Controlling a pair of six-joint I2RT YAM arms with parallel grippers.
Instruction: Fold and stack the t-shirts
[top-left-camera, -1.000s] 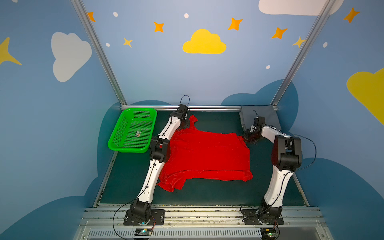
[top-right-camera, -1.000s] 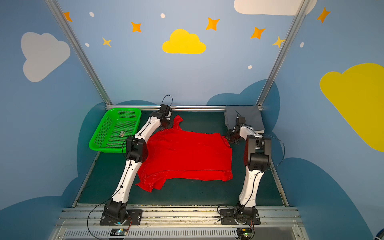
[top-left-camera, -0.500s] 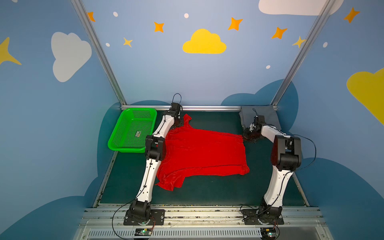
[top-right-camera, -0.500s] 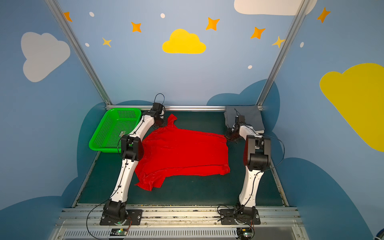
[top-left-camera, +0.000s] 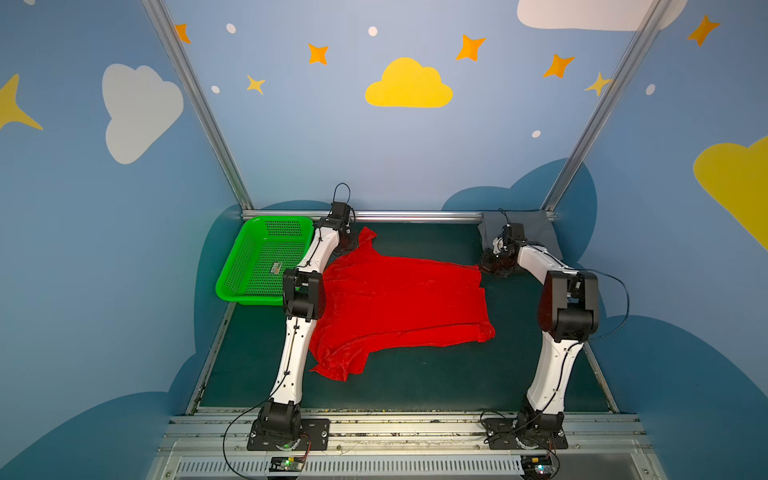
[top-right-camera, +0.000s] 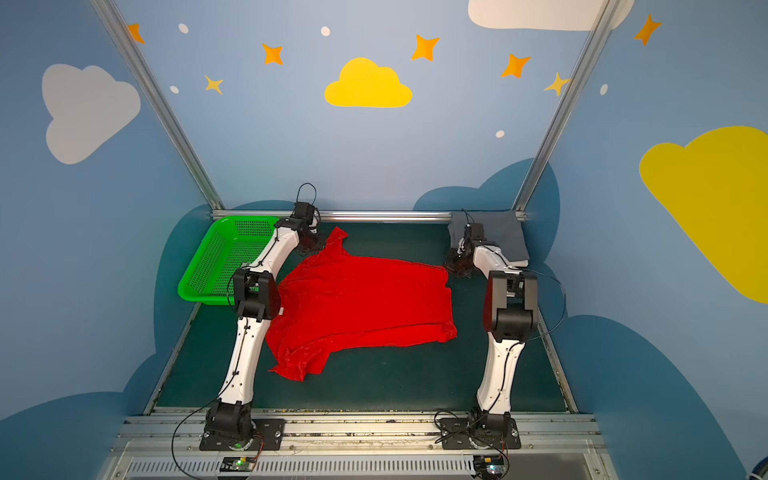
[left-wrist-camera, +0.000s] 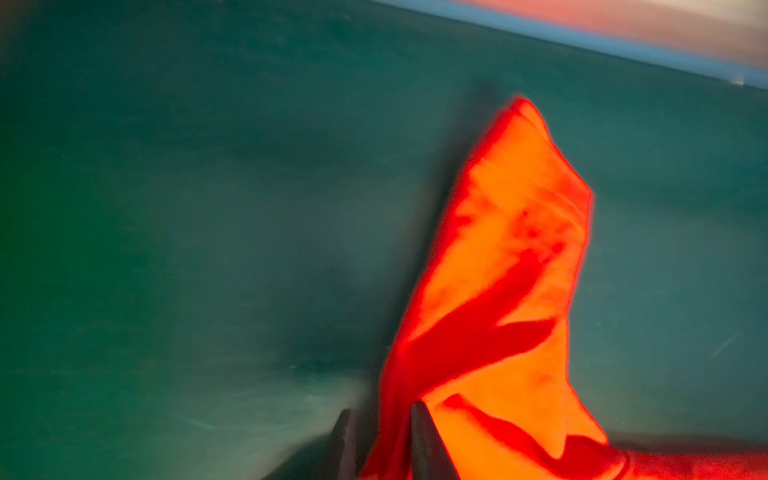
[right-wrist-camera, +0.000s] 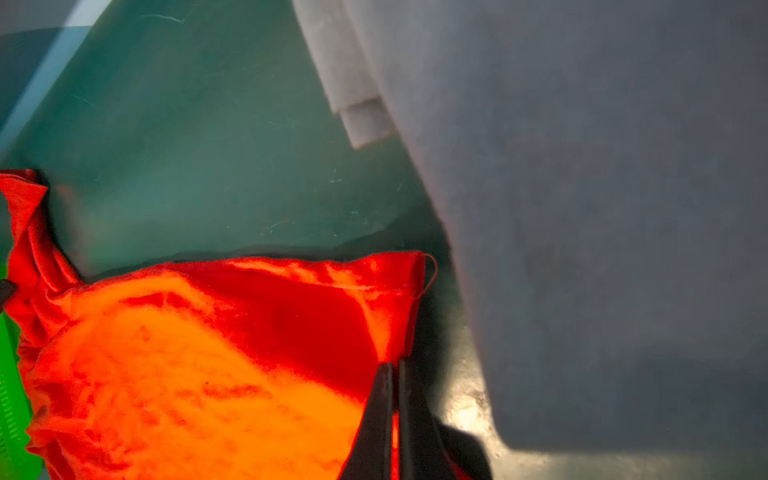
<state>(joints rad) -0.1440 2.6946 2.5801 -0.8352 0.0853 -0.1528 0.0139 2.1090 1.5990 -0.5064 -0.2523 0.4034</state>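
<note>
Broadly, the dark green tabletop (top-left-camera: 415, 386) (top-right-camera: 395, 382) takes up the floor of the blue-walled booth. The bright red short-sleeved cloth t-shirt (top-left-camera: 399, 303) (top-right-camera: 365, 307) lies spread across its middle, between the two arms. It is turned sideways, with the hem toward the right arm and the sleeves toward the left arm. One sleeve trails toward the near edge, and the other runs up to a point at the far side.

The green perforated plastic basket (top-left-camera: 243, 259) (top-right-camera: 203, 266) sits at the far left, just beside the shirt, with the left arm reaching between them. In the far right corner is a grey cloth shirt folded square (top-left-camera: 528, 226) (top-right-camera: 498, 232) (right-wrist-camera: 602, 249). It lies on top of a white folded shirt (right-wrist-camera: 353, 83), whose edge pokes out beneath it in the right wrist view.

The right claw (top-left-camera: 488, 266) (top-right-camera: 453, 268) (right-wrist-camera: 395, 365) is low at the far hem corner, near the grey stack. Its jaws are pressed together on the red fabric (right-wrist-camera: 187, 374), with only a thin line of cloth between them.

The left claw (top-left-camera: 351, 247) (top-right-camera: 313, 245) (left-wrist-camera: 381, 409) is at the far sleeve. In the blurred left wrist view its jaws stand parted. A fold of the sleeve (left-wrist-camera: 498, 291) lies between them, against one finger and apparently clear of the other.
</note>
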